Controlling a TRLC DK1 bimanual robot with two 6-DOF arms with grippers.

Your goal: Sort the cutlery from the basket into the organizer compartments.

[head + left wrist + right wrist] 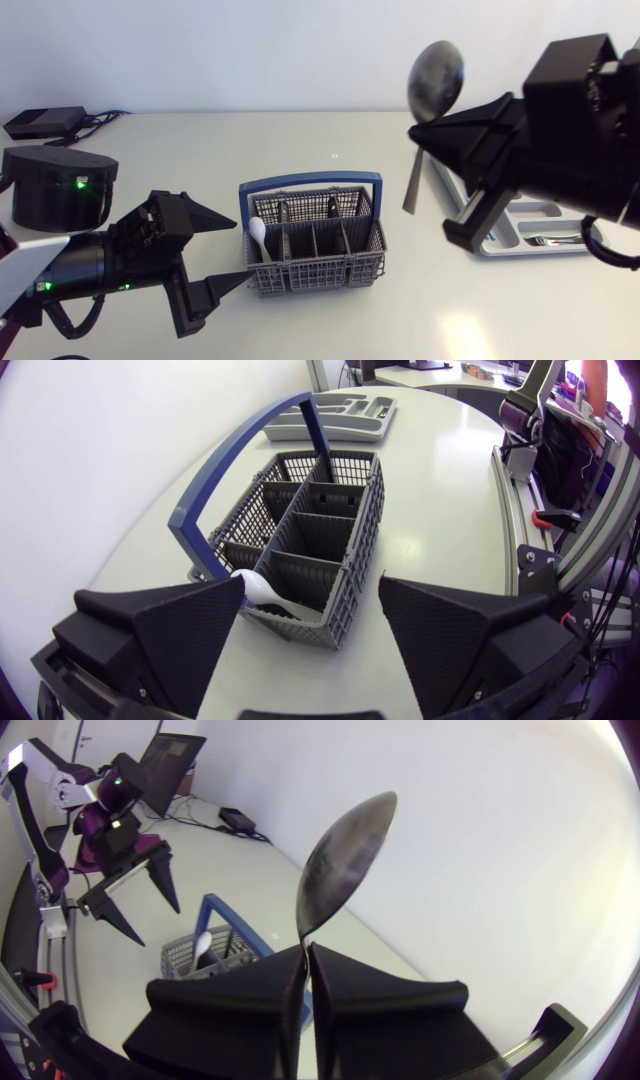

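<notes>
- The right gripper (414, 136) is clamped on a shiny metal spoon (435, 78), both black wedge fingers (270, 990) pressed together on its thin handle.
- The spoon stands nearly upright. Its oval bowl rises above the fingertips, and in the head view the handle end hangs below them.
- A pale grey plastic organizer tray (525, 212) lies on the table below and just behind this gripper, with a metal piece of cutlery (548, 241) in one of its compartments.
- The left gripper (238, 252) is low over the table, its two fingers (180, 630) spread wide apart and holding nothing.
- A grey mesh plastic basket with a blue hoop handle (330, 510) stands straight ahead of the left gripper, its near end just beyond the fingertips.
- A white plastic spoon (262, 592) rests in the basket compartment nearest this gripper, close to one fingertip. Whether the two touch cannot be told.
- From the right wrist view the basket (215, 948) sits well beyond the clamped fingers.
</notes>
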